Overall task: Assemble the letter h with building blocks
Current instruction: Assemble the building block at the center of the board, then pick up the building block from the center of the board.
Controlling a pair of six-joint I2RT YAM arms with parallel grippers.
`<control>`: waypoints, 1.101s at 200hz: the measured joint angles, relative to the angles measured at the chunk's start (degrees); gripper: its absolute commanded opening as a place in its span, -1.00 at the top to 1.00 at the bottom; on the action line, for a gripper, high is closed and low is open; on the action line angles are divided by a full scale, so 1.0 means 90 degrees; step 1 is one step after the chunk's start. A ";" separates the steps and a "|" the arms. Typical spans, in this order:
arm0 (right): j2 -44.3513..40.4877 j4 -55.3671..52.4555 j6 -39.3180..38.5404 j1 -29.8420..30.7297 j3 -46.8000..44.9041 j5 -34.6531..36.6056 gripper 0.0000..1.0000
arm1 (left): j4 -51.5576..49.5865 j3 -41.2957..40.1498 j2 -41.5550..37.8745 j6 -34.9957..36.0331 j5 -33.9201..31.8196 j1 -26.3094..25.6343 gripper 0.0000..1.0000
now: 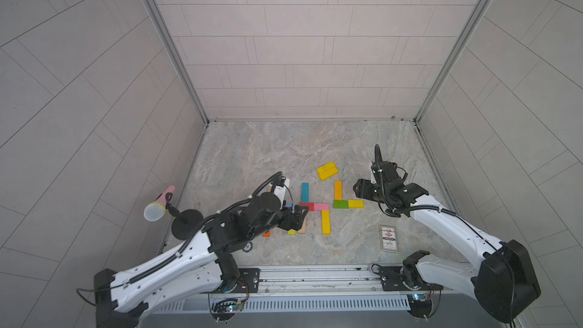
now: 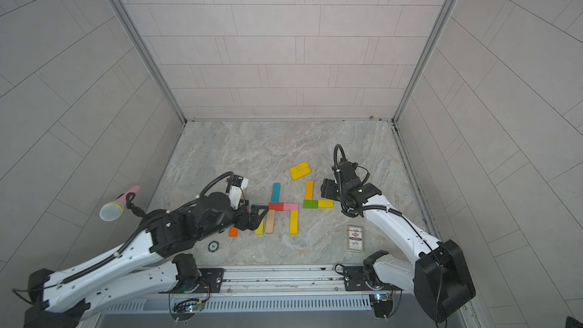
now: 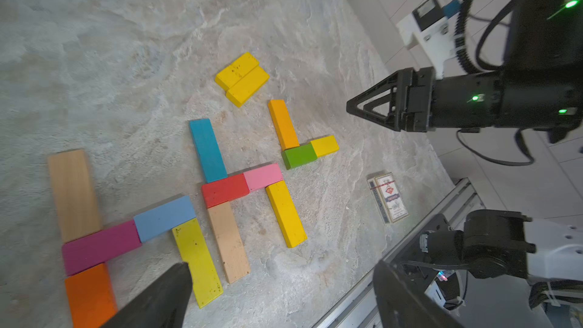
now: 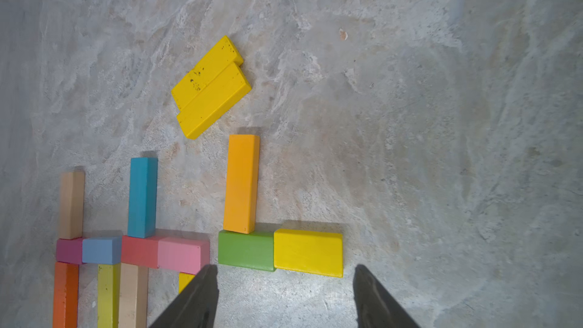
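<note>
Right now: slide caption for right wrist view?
Right fingers, open, facing the short green wooden block and short yellow wooden block.

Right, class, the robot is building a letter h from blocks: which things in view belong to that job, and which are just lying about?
Belong to the job: loose yellow pair, orange block, green block, teal block, red block, pink block, remaining blocks.
Lying about: card box, microphone, round black disc.
</note>
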 measured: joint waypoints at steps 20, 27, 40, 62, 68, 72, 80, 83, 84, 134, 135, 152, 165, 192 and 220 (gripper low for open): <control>0.0063 -0.0032 -0.0083 -0.0002 0.0005 0.0058 -0.35 | 0.0330 0.0325 0.1229 0.0141 0.0102 0.0029 -0.77; 0.0097 -0.0068 -0.0114 -0.0012 0.0024 0.0066 -0.35 | 0.0410 0.0454 0.1603 0.0226 0.0104 0.0049 -0.75; 0.0138 -0.0138 -0.0160 -0.0027 0.0070 0.0083 -0.35 | 0.0498 0.0782 0.2356 0.0389 0.0092 0.0119 -0.66; 0.0073 -0.0170 -0.0192 -0.0061 0.0070 0.0075 -0.35 | 0.0503 0.1613 0.3718 0.0668 0.0155 0.0335 -0.49; 0.0022 -0.0160 -0.0199 -0.0061 0.0053 0.0078 -0.35 | 0.0493 0.1877 0.4116 0.0753 0.0221 0.0420 -0.44; -0.0017 -0.0160 -0.0199 -0.0061 0.0039 0.0075 -0.35 | 0.0503 0.2011 0.4337 0.0777 0.0250 0.0469 -0.42; -0.0124 -0.0163 -0.0202 -0.0061 -0.0007 0.0075 -0.35 | 0.0508 0.2322 0.4794 0.0894 0.0325 0.0549 -0.41; -0.0170 -0.0163 -0.0204 -0.0061 -0.0029 0.0075 -0.35 | 0.0508 0.2421 0.4942 0.0935 0.0355 0.0566 -0.41; -0.0182 -0.0163 -0.0202 -0.0063 -0.0036 0.0078 -0.35 | 0.0510 0.2465 0.5015 0.0957 0.0359 0.0578 -0.41; -0.1061 -0.0231 -0.0204 -0.0189 -0.0471 0.0068 -0.36 | 0.0058 0.3827 0.6720 0.1503 -0.0085 0.0692 -0.40; -0.1083 -0.0236 -0.0204 -0.0192 -0.0478 0.0066 -0.36 | 0.0051 0.3842 0.6732 0.1506 -0.0097 0.0692 -0.40; -0.1294 -0.0313 -0.0209 -0.0228 -0.0491 0.0056 -0.36 | -0.0107 0.4153 0.7033 0.1649 -0.0393 0.0692 -0.39; -0.1396 -0.0321 -0.0211 -0.0240 -0.0491 0.0036 -0.36 | -0.0228 0.4396 0.7237 0.1727 -0.0588 0.0709 -0.38; -0.1540 -0.0359 -0.0226 -0.0274 -0.0491 -0.0029 -0.36 | -0.0367 0.4869 0.7648 0.1841 -0.0952 0.0741 -0.37; -0.1666 -0.0423 -0.0226 -0.0311 -0.0491 -0.0066 -0.36 | -0.0376 0.5095 0.7912 0.1931 -0.1212 0.0787 -0.38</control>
